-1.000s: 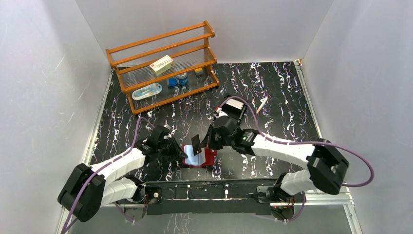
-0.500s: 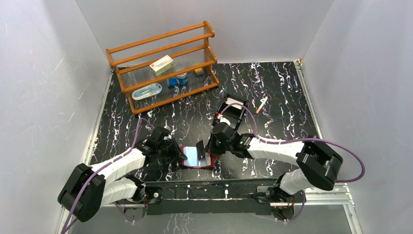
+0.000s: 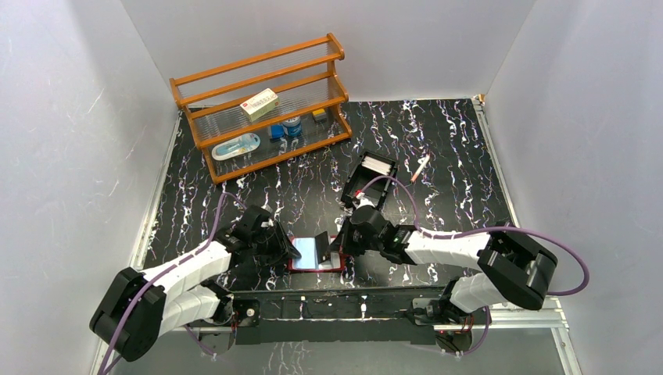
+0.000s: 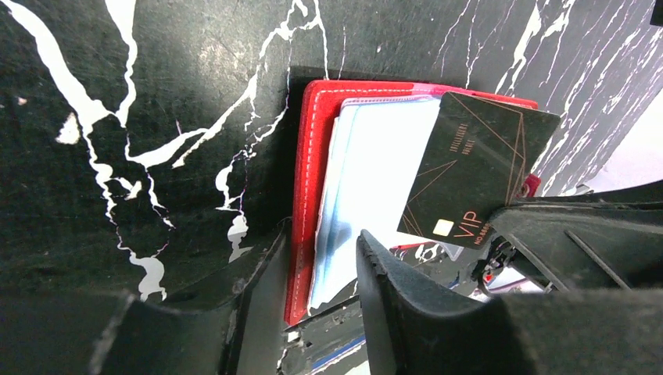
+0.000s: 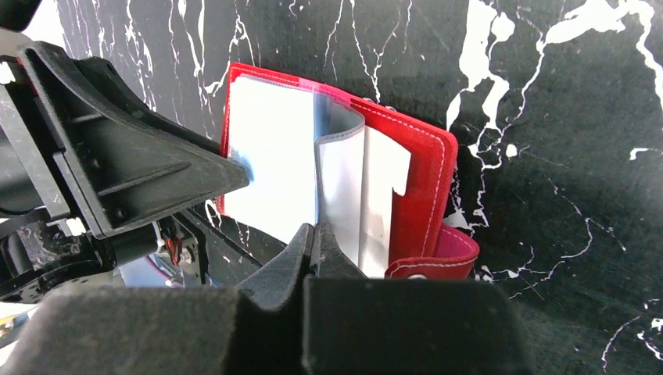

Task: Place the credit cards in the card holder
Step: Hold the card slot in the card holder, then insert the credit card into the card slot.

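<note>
**Card holder** (image 3: 317,268): red, lying open on the black marbled surface (image 3: 438,141) at the near edge, between the two arms. Only the wrist views show its clear plastic sleeves (image 4: 375,172) fanned over the red cover.

**Black VIP card** (image 4: 477,172): stands tilted over the holder's right half. The gold line print and chip show in the left wrist view only. From the right wrist it is edge-on, barely a thin line.

**Right end effector** (image 5: 317,238): jaws pinched tight on that card's lower edge.

**Left end effector** (image 4: 320,237): jaws parted, straddling the holder's left edge. Whether they touch it I cannot tell.

**Top view only:** black tray (image 3: 361,191) with white cards (image 3: 378,166), wooden rack (image 3: 234,78), and cream box (image 3: 259,103).
</note>
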Action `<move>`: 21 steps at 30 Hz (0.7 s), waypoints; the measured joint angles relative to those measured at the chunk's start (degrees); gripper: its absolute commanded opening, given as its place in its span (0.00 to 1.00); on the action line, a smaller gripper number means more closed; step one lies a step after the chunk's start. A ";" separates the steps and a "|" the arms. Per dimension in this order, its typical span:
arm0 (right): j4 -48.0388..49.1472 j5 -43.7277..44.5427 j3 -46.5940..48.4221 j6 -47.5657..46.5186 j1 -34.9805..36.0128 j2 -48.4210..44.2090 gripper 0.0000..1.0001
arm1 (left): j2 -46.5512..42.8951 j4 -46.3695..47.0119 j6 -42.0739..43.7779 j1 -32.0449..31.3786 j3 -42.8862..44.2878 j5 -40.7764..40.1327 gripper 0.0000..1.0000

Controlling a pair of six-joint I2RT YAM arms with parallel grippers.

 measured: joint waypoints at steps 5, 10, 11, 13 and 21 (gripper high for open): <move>3.48 -1.62 -2.43 1.88 -0.50 0.00 0.00 | -1.27 -0.22 -0.13 0.02 -0.61 -0.22 0.16; 7.06 -3.54 -4.48 4.26 -1.03 -0.09 0.00 | -1.27 -0.04 -0.17 0.02 -0.76 -0.35 0.06; 7.30 -3.85 -4.57 4.55 -1.03 -0.09 0.00 | -1.22 0.04 -0.13 0.02 -0.76 -0.33 0.06; 8.37 -4.63 -4.59 5.22 -1.11 -0.09 0.00 | -1.03 0.22 -0.13 0.02 -0.76 -0.33 0.07; 10.34 -5.86 -4.68 6.80 -1.16 0.15 0.00 | -0.42 0.85 -0.13 0.02 -0.76 -0.13 0.08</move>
